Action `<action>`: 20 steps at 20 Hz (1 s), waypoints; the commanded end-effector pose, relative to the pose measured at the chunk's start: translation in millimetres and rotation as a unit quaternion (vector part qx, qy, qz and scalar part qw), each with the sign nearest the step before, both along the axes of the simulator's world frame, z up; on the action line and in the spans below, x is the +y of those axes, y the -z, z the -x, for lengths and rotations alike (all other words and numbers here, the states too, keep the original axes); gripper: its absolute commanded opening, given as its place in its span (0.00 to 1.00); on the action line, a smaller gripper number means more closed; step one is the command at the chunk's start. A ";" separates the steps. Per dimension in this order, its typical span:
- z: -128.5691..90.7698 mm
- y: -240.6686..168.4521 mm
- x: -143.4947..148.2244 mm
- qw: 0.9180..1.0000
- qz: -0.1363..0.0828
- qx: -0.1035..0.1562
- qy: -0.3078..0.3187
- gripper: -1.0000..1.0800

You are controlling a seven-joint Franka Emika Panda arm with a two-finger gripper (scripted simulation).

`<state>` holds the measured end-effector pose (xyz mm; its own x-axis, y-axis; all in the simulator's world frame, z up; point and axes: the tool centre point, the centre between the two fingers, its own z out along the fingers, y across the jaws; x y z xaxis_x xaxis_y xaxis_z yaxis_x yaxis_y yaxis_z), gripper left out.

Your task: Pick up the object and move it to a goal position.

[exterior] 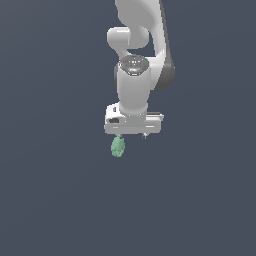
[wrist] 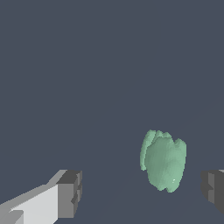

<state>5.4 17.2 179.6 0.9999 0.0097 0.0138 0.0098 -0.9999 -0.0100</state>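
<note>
1. The white arm (exterior: 134, 75) came down from the top edge of the exterior view, where its upper links were cut off.
2. The gripper (exterior: 132, 136) pointed straight down at the plain dark surface (exterior: 50, 200); from this view its fingers were almost wholly hidden under the hand's body, with only two short stubs showing.
3. The wrist view showed the jaws standing wide apart, holding nothing: one dark pad (wrist: 70, 192) sat on its white finger and the other pad (wrist: 213, 190) was cut off at the picture's border.
4. The mint-green object (exterior: 118, 147) lay just below the gripper, toward the exterior view's left of its middle.
5. In the wrist view the object (wrist: 163, 161) appeared between the pads, nearer the cut-off one, touching neither.
6. No edges or corners of the surface were visible, so the object's place on it could not be told.
</note>
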 end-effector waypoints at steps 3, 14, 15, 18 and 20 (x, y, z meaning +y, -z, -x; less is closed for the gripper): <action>-0.6 -1.3 0.2 1.000 0.000 -0.002 -0.002 0.96; -6.4 -14.9 3.7 1.000 0.002 -0.018 -0.023 0.96; -5.6 -12.4 1.7 1.000 0.002 -0.017 -0.019 0.96; -1.5 -0.9 -8.3 1.000 0.002 -0.013 -0.002 0.96; 3.1 10.7 -18.5 1.000 0.002 -0.010 0.015 0.96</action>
<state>5.8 6.3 177.4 0.9992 0.0041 0.0392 0.0044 -1.0000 -0.0067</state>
